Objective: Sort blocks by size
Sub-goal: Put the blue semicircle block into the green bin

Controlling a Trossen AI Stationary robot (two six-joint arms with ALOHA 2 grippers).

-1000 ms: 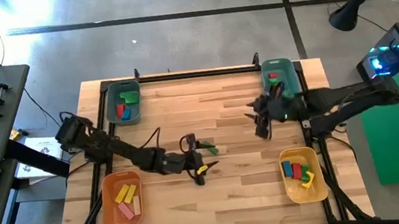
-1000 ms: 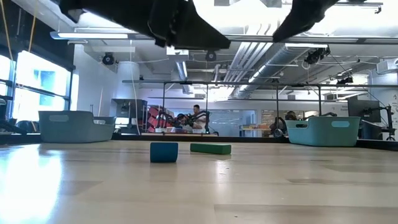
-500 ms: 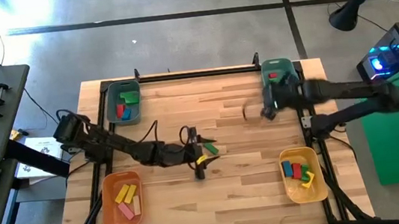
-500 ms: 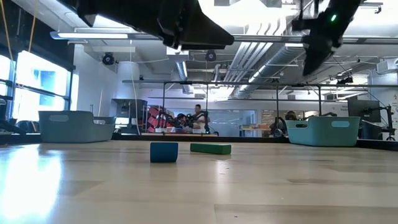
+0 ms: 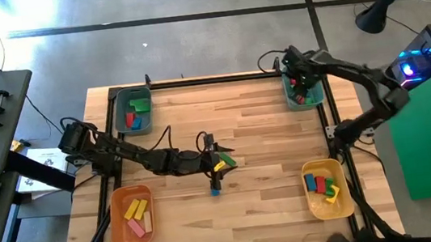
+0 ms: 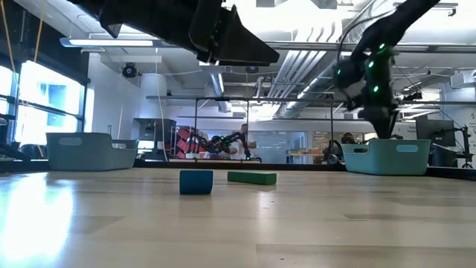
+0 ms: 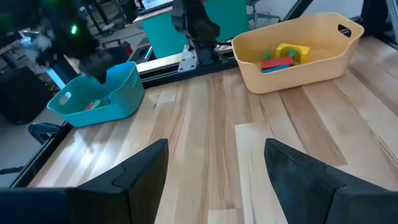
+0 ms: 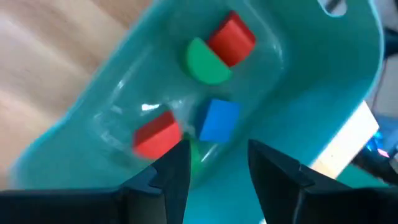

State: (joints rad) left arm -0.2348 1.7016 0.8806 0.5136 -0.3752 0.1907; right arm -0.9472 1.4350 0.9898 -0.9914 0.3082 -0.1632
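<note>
Table centre: left gripper (image 5: 214, 163) + its arm stretch across from the left edge, over green block (image 5: 226, 160) & blue block (image 5: 216, 190).
Right half: bare wood, free pass btwn the two right bins.
Far-right teal bin (image 5: 315, 92): right gripper (image 5: 299, 79) above it, blocks top access.
Front strip: bare btwn orange bin (image 5: 117, 222) & yellow bin (image 5: 316, 205).

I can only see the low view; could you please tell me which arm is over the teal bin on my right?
Observer: That is the right gripper, above the far right teal bin.
Operator: Thank you. What does that bin hold?
Observer: Two red blocks, a blue one and a green half-round.
Operator: And the left gripper?
Observer: The left gripper is open and empty, above the table's middle, close to the blue block and the green block.
</note>
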